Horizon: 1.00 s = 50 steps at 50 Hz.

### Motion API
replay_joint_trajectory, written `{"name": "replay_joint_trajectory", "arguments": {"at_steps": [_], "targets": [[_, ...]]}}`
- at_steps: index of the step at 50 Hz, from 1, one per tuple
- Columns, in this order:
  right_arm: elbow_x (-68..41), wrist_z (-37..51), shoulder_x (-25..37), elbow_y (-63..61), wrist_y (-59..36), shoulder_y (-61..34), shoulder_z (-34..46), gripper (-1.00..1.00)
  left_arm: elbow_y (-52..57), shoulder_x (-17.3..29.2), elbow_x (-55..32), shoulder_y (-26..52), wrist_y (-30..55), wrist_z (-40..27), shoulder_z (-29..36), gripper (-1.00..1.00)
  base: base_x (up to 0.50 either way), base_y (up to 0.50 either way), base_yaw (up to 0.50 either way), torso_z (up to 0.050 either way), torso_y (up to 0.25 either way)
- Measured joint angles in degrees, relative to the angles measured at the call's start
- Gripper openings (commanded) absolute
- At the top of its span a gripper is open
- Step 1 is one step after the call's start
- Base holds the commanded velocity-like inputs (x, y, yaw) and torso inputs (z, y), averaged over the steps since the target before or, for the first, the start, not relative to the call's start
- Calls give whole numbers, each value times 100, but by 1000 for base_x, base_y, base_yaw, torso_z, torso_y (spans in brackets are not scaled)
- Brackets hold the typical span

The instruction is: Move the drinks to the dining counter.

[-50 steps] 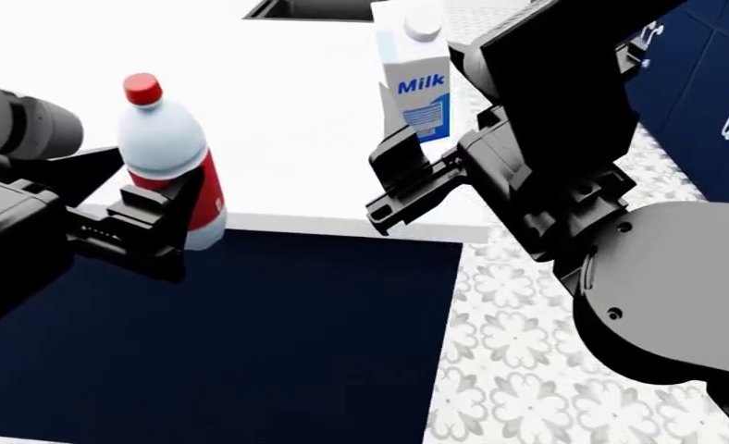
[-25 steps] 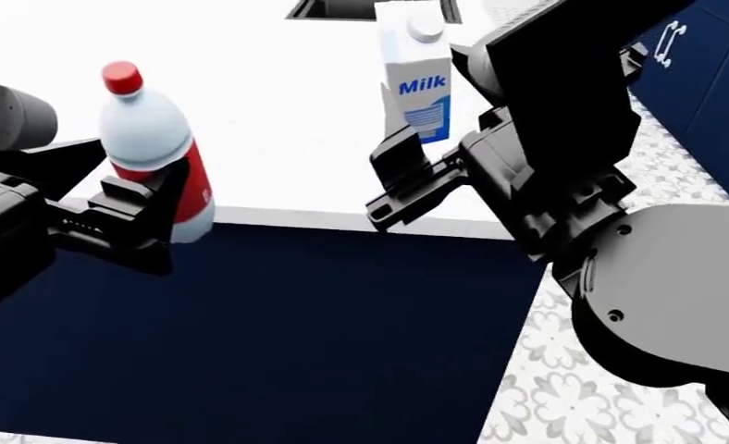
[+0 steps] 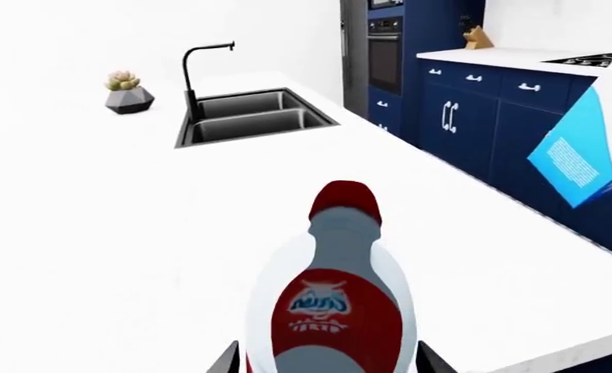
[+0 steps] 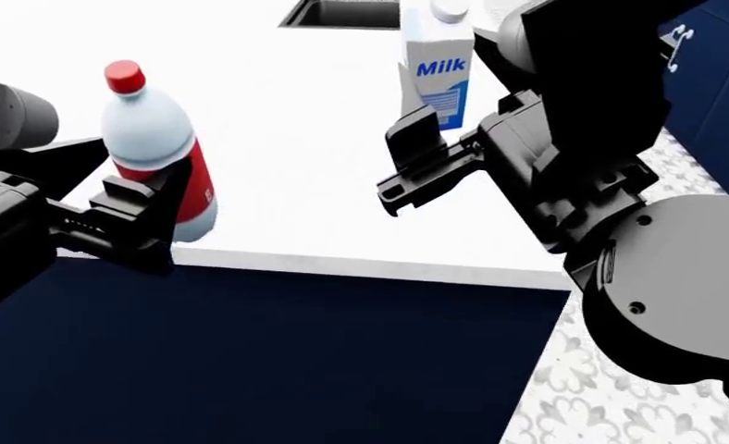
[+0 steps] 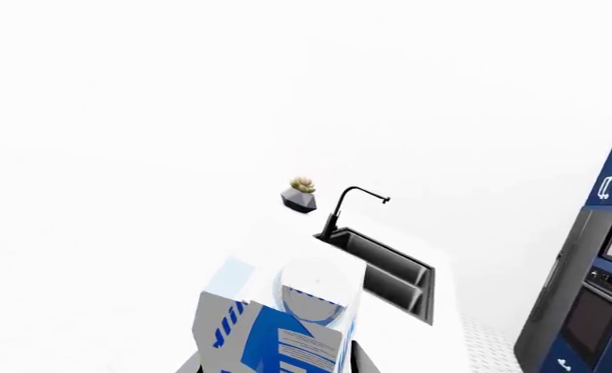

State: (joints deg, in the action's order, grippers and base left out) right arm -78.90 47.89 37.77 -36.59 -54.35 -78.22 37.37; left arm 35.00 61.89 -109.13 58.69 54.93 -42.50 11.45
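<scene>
The left gripper (image 4: 154, 208) is clamped around the bottle (image 4: 154, 148), holding it upright over the near edge of the dining counter (image 4: 290, 185). The right gripper (image 4: 420, 162) grips the milk carton (image 4: 437, 65) — also upright, above the counter, nearer the sink (image 3: 249, 116) than the bottle is. Beyond the sink sit a black faucet (image 3: 197, 74) and a small potted plant (image 3: 128, 89).

kitchen interior, bright even light. double steel sink (image 3: 252, 115) with black gooseneck faucet (image 3: 197, 74). small succulent in grey faceted pot (image 3: 128, 91) beside the sink. navy base cabinets (image 3: 470, 115) with white top and pale handles; built-in dark oven (image 3: 385, 64) in tall navy unit. floor (image 4: 586, 384) of grey-white patterned tile.
</scene>
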Motion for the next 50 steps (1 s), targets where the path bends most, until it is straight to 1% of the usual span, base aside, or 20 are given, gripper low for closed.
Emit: {"name": "replay_joint_trajectory", "arguments": {"at_steps": [32,50], "targets": [[11,6,-15,62,-55,-19,127,-100,31,-10,50,-99,-38,28,8,-100,37,471,0,0,2],[-347,267,-71,219,-160,-46,163,-100,16,-44,104,-118,-44,58,36,-100,0,0,0,1,2]]}}
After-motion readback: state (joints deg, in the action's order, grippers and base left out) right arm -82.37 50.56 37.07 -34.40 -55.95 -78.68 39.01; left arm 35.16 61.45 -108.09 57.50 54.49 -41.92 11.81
